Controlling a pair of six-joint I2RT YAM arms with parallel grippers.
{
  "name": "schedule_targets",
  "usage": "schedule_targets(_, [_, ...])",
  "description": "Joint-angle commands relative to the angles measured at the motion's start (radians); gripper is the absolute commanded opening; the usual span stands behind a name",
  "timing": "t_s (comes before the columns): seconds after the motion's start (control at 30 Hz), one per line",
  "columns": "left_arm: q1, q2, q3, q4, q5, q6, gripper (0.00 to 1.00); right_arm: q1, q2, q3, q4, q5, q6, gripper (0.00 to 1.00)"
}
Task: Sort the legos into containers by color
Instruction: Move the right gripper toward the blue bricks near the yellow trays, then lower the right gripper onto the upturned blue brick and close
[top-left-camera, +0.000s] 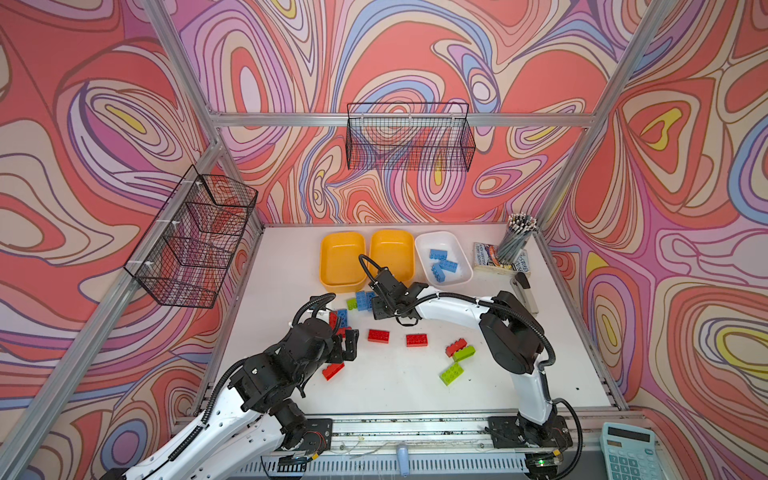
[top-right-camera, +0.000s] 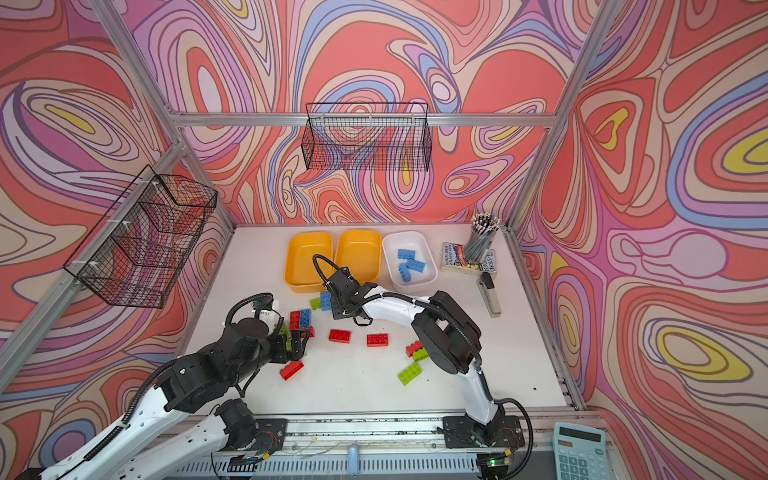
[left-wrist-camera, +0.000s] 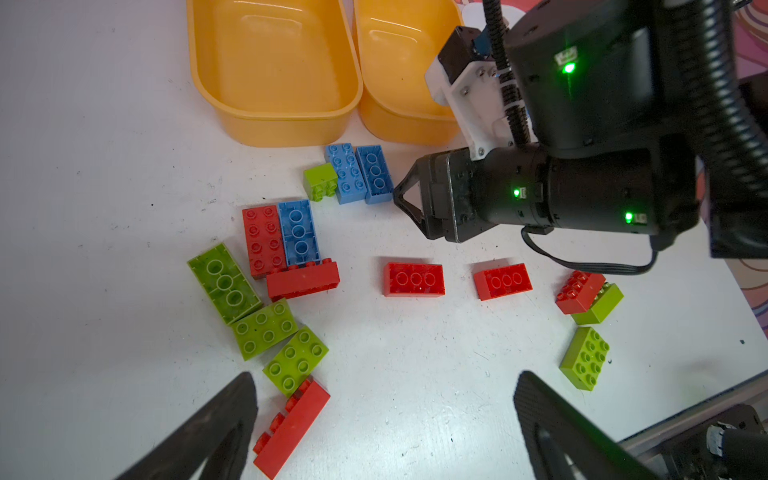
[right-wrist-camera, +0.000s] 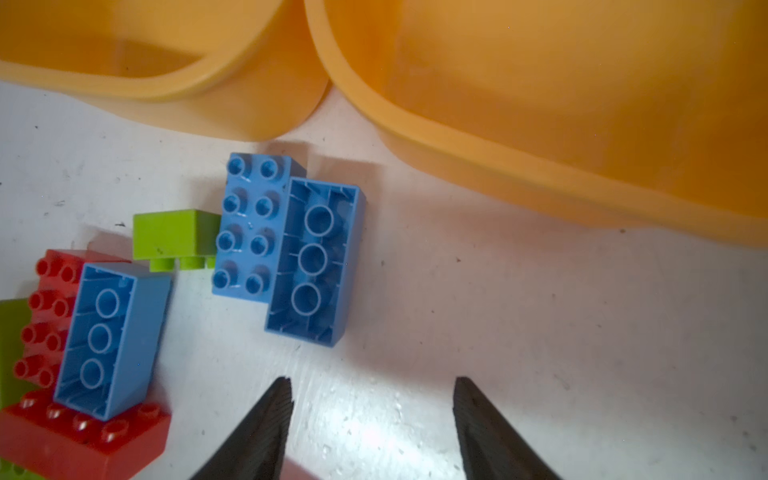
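Beside the two yellow-orange plastic tubs (right-wrist-camera: 540, 145), our right gripper (right-wrist-camera: 372, 388) hangs half-open and empty before an upturned light blue plastic brick (right-wrist-camera: 313, 262); closing, we risk snagging its touching studs-up blue twin (right-wrist-camera: 249, 224). Our left gripper (left-wrist-camera: 384, 382) gapes wide, empty.

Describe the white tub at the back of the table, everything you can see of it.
The white tub is a shallow, rounded-rectangle bin of smooth, glossy-looking plastic, open on top with a rounded rim. It sits upright on the table near the back wall, rightmost in a row of three. It is close beside a yellow tub, but whether they touch is unclear. Three blue bricks lie loose inside it. A book lies just to its right.
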Motion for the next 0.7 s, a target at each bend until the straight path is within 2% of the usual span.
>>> schedule_targets(0.0, [-0.006, -0.006, -0.031, 0.001, -0.039, -0.032, 1.0, 0.006, 0.046, 0.062, -0.014, -0.02, 0.013, 0.66])
schedule_targets(0.3, [-0.006, 0.041, -0.037, -0.001, -0.073, -0.063, 1.0, 0.026, 0.091, 0.099, 0.024, -0.049, 0.025, 0.66])
schedule_targets(0.67, [-0.005, -0.042, -0.05, -0.048, -0.13, -0.091, 1.0, 0.026, 0.111, 0.118, 0.009, -0.03, 0.005, 0.66])
